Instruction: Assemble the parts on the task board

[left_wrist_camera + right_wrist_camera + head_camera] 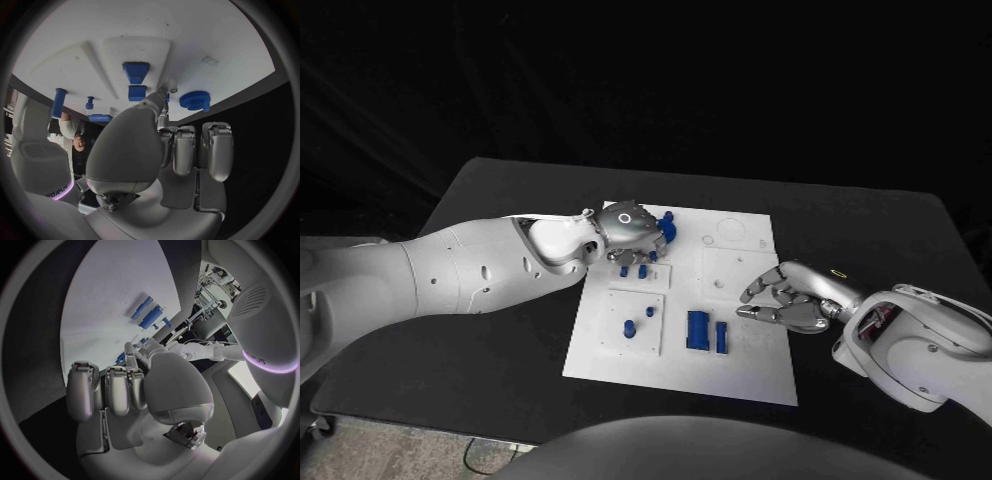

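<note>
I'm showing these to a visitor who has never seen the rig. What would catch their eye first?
The white task board in the middle of the black table, dotted with small blue parts such as the two blue bars near its front. Next, the silver hands: the left hand is over the board's far left corner by a blue gear, and the right hand is at its right edge.

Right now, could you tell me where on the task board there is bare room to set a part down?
The task board is bare along its near edge, below the two long blue parts. Its far right corner, beyond the right hand, holds only faint outlines. The far left is crowded: the left hand hovers over small blue parts.
</note>
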Motion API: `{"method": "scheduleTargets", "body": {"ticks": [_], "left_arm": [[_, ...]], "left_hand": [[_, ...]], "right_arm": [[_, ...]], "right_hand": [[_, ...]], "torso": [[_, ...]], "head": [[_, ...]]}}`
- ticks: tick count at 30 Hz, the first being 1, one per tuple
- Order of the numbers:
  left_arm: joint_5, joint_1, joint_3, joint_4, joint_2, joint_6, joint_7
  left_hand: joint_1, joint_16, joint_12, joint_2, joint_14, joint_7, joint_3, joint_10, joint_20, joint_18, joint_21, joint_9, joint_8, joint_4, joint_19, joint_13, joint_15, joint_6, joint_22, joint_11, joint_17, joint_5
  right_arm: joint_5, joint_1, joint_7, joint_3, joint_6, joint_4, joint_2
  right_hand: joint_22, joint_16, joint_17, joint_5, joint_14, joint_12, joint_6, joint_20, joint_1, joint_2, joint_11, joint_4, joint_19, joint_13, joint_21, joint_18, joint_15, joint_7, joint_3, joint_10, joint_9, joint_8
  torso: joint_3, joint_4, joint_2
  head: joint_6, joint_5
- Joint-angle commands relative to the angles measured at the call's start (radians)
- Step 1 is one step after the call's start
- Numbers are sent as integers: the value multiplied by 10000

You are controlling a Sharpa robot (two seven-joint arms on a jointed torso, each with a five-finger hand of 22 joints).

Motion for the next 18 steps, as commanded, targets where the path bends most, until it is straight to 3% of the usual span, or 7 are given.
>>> {"method": "scheduleTargets", "body": {"ticks": [1, 6, 12, 18], "left_arm": [[1779, 1, 13, 213, -140, -759, 398], [4291, 1, 26, 419, -427, -810, 797], [7168, 4, 29, 477, -779, -188, 1335], [8122, 6, 24, 525, -1059, 174, 1510]], "left_hand": [[-85, 24, 22, 24, 1017, -7, -19, 1064, -90, -152, 23, 42, 60, -42, 1019, 2627, -57, 101, 2635, -44, 2634, 31], [-113, 24, 22, 48, 1017, 139, -66, 1064, -112, -152, 23, 100, 68, -38, 1019, 2627, -73, 73, 2635, -42, 2634, 177], [-268, 24, 22, 106, 1017, 308, -321, 1064, -98, -152, 23, 146, -68, 66, 1019, 2627, -64, -178, 2635, -9, 2634, 515], [-327, 24, 22, 141, 1017, 347, -437, 1064, -84, -152, 23, 149, -155, 135, 1019, 2627, -53, -298, 2635, 3, 2634, 545]], "right_arm": [[22, -14, -68, 1, 110, -23, -11], [33, -20, -88, 1, 156, -49, -2], [41, -27, -128, 1, 226, -82, 10], [61, -36, -151, 1, 256, -112, 26]], "right_hand": [[2129, -42, 945, -38, 739, 38, 93, 52, 101, -1, 19, -15, 400, 2632, -66, -74, 84, -13, -31, 1050, 10, 47], [2127, -46, 936, -44, 738, 38, 97, 52, 100, -2, 18, -15, 398, 2632, -72, -72, 83, -13, -34, 1050, 13, 49], [2125, -50, 928, -68, 736, 38, 103, 52, 98, -3, 18, -13, 396, 2632, -77, -71, 82, -15, -41, 1050, 17, 50], [2125, -50, 928, -72, 736, 38, 104, 52, 98, -3, 18, -13, 395, 2632, -78, -71, 82, -15, -42, 1050, 17, 51]], "torso": [[0, 16, -10], [-2, 11, -6], [-3, 14, -16], [1, 13, -20]], "head": [[0, -5], [0, 10], [0, 20], [0, 58]]}}
